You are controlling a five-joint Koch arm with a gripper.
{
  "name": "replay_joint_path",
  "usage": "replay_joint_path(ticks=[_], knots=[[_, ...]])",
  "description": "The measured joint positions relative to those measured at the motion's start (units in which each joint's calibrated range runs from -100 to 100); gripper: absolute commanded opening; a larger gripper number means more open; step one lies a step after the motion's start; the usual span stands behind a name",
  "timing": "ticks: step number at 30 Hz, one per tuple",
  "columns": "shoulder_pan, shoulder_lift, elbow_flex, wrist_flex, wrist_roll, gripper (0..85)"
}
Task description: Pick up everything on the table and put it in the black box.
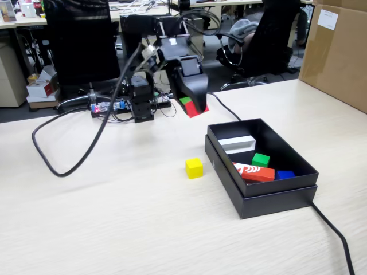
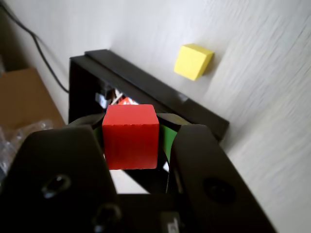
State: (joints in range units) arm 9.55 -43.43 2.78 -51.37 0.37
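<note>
My gripper (image 1: 194,107) is shut on the red cube (image 1: 199,109) and holds it in the air, left of and behind the black box (image 1: 275,197). In the wrist view the red cube (image 2: 130,136) sits between the green-lined jaws of the gripper (image 2: 132,145), with the black box's wall (image 2: 146,87) just beyond it. The yellow cube (image 1: 194,168) lies on the beige table (image 1: 114,217) left of the box, and it also shows in the wrist view (image 2: 193,61). The green cube (image 1: 261,160) lies inside the box.
In the box also lie a white oblong block (image 1: 236,143), a red block with white marks (image 1: 254,172) and a blue block (image 1: 285,175). A brown cardboard box (image 1: 338,51) stands at the back right. Black cables run across the table at the left (image 1: 51,160) and front right (image 1: 335,235).
</note>
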Motion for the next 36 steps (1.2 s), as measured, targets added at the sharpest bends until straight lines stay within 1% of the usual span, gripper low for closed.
replay_joint_path(ticks=[3, 4, 5, 6, 7, 10, 13, 20, 22, 23, 27, 29, 33, 36], knots=[[2.25, 3.62, 5.84, 0.00, 0.98, 11.6], [3.86, 11.78, 8.76, 0.00, 1.95, 11.6], [3.86, 12.04, 8.95, 0.00, 2.00, 11.6], [4.35, 19.42, 13.05, -0.15, 2.25, 11.6], [4.35, 19.68, 13.42, -0.15, 2.25, 11.6], [4.93, 31.84, 14.61, -0.23, 2.44, 11.7], [5.08, 37.41, 14.51, -0.23, 3.13, 11.8], [5.08, 43.62, 15.52, -0.23, 4.05, 13.2], [5.13, 44.01, 15.70, -0.15, 4.20, 21.8], [5.13, 44.14, 15.61, -0.15, 4.35, 23.8], [5.13, 44.01, 14.97, -0.15, 4.44, 26.1], [5.18, 44.01, 14.33, -0.15, 4.44, 30.2], [5.23, 44.01, 13.69, -0.15, 4.44, 30.5], [5.18, 41.68, 13.60, -0.15, 4.44, 36.3]])
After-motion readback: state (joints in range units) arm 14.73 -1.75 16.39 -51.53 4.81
